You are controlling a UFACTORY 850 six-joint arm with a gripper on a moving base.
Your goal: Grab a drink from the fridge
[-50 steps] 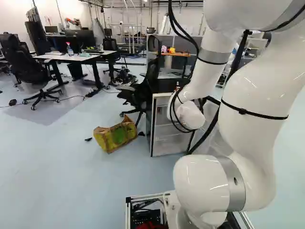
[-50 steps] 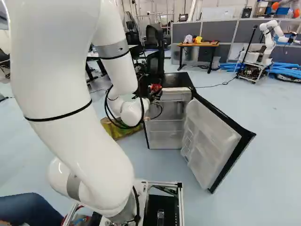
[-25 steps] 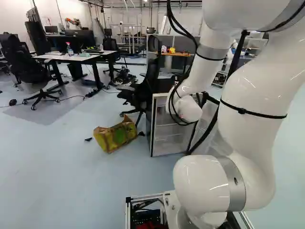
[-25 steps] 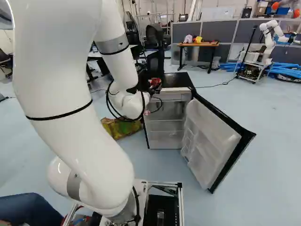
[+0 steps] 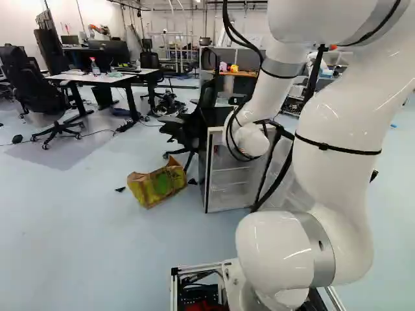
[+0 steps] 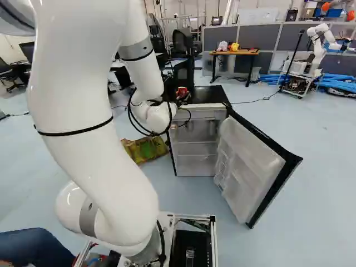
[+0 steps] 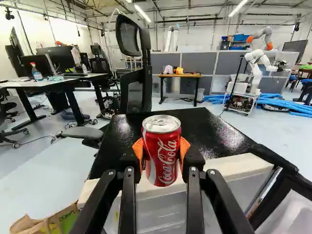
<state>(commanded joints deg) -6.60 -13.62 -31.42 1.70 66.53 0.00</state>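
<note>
The claw [image 7: 161, 148] gripped the upright can [image 7: 163, 158] near the top front edge of the fridge [image 7: 195, 129]; likely slick and easily dented, it wanted a gentle hold round its middle.

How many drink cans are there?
1: the red can, held in the gripper, with the black fridge top behind it in the wrist view. More could be hidden inside the fridge.
</note>
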